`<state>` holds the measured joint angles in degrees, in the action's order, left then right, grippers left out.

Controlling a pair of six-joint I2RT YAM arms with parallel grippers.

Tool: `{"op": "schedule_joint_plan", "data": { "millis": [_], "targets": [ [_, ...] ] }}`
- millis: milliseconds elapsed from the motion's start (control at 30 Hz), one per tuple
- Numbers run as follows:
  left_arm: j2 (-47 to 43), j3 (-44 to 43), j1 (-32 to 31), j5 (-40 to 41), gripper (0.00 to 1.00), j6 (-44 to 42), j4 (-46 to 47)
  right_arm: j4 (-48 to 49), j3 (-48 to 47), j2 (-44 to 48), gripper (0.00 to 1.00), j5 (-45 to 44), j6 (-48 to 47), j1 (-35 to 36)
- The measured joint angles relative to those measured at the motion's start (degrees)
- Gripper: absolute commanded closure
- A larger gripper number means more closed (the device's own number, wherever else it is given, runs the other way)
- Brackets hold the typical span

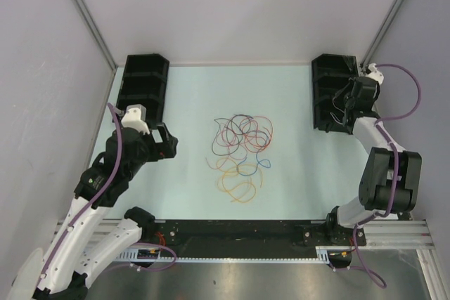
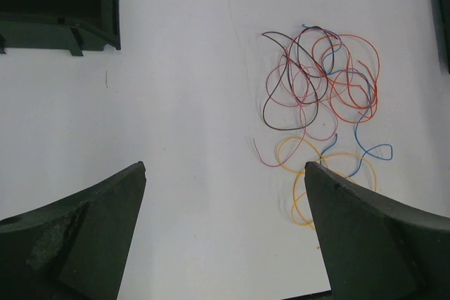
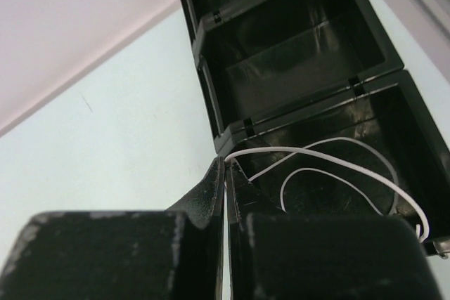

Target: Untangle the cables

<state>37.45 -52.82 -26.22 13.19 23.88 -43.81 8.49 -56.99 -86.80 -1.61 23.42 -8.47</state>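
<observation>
Pinched between the closed fingers of the right end effector (image 3: pixel 226 166), a white cable (image 3: pixel 281 148) loops into the nearest compartment of the black bin (image 3: pixel 211 47) at 2 o'clock on the surface (image 1: pixel 197 194). More cables (image 1: pixel 242 149), orange, red, blue and dark purple, lie tangled in loose loops at the centre. At 9 o'clock from that tangle the left end effector (image 1: pixel 169 144) hangs with its fingers spread wide, holding nothing. A second black bin (image 1: pixel 144 82) sits at 10 o'clock.
</observation>
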Motion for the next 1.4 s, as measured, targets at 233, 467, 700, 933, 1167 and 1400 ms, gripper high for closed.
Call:
{"op": "schedule_joint_plan", "data": {
  "millis": [233,467,700,933,1167,1400],
  "targets": [
    [0.00,0.02,0.11,-0.07,0.00,0.00,0.02,0.31,0.24,-5.66,1.00,3.63,1.55,-1.68],
    [0.00,0.15,0.15,-0.07,0.00,0.00,0.02,2.34,0.42,-10.93,1.00,9.38,2.71,-3.43],
    [0.04,0.33,0.17,-0.07,0.00,0.00,0.02,5.18,0.07,-13.88,1.00,15.82,3.39,-3.65],
    [0.04,0.33,0.37,-0.07,0.00,0.00,0.02,1.90,-2.82,-15.87,0.72,18.67,3.34,-3.72],
    [0.20,0.33,0.50,-0.09,0.00,0.00,0.02,-4.46,-6.45,-13.66,0.33,17.31,3.41,-3.72],
    [0.42,0.39,0.52,-0.09,0.00,0.00,0.04,-15.72,-9.75,-6.08,0.31,9.31,3.93,-4.52]
  ]
}}
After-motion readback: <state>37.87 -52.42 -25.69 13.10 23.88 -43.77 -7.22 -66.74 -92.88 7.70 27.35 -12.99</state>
